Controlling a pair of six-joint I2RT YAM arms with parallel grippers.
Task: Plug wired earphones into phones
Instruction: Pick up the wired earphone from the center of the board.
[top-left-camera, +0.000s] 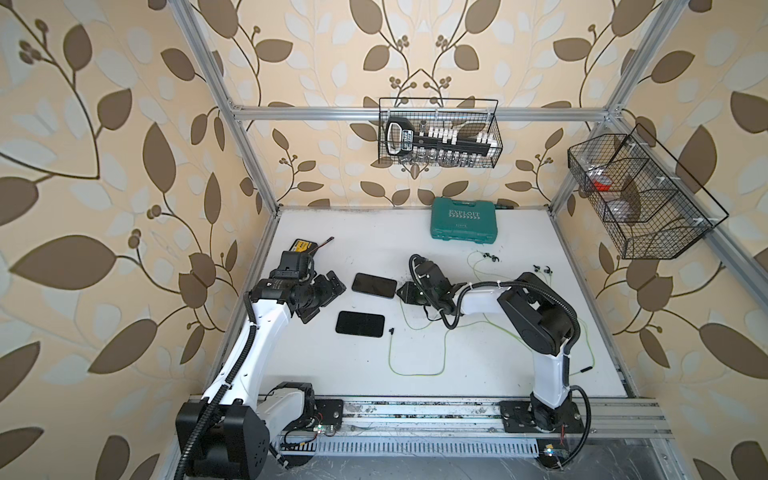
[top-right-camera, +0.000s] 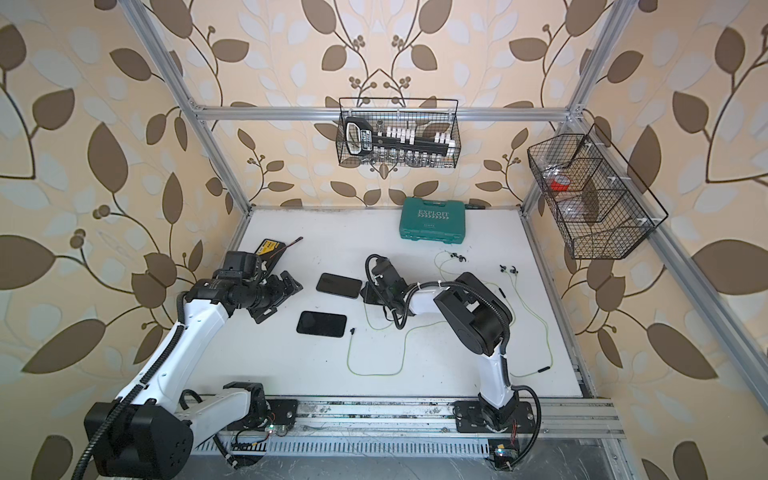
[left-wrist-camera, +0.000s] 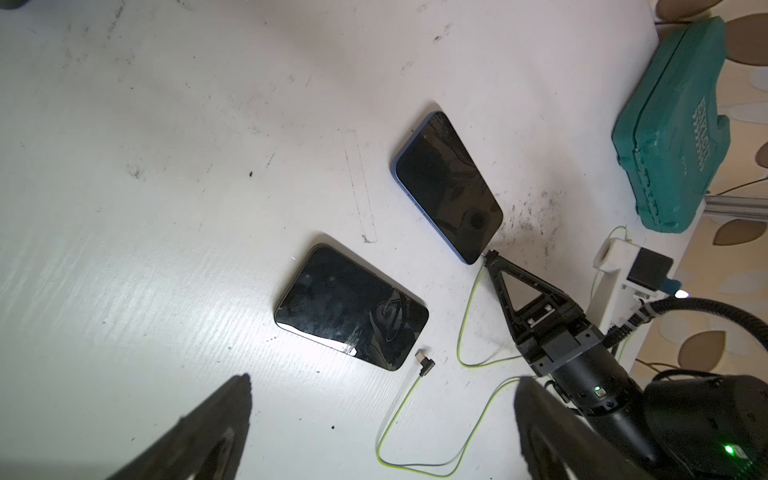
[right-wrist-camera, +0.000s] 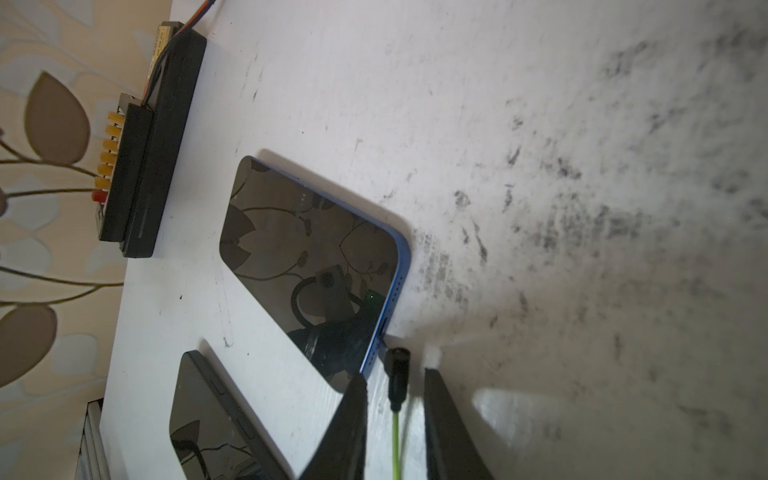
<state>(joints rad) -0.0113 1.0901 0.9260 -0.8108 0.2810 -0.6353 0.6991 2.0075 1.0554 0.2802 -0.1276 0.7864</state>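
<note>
Here, the far phone (right-wrist-camera: 307, 249) is glossy black, blue-rimmed; right gripper (right-wrist-camera: 394, 373) jaws stand apart around the black plug (right-wrist-camera: 398, 360); left gripper (left-wrist-camera: 384, 378) spread wide.

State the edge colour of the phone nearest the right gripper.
Blue: the phone's edge shows best in the right wrist view.

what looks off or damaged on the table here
The white tabletop is smeared with dark scuff marks, thickest beside the port end of the blue-edged glossy black phone. The glass of the other black phone looks smudged. Lines on both screens may just be wallpaper reflections, so cracks cannot be confirmed.
</note>
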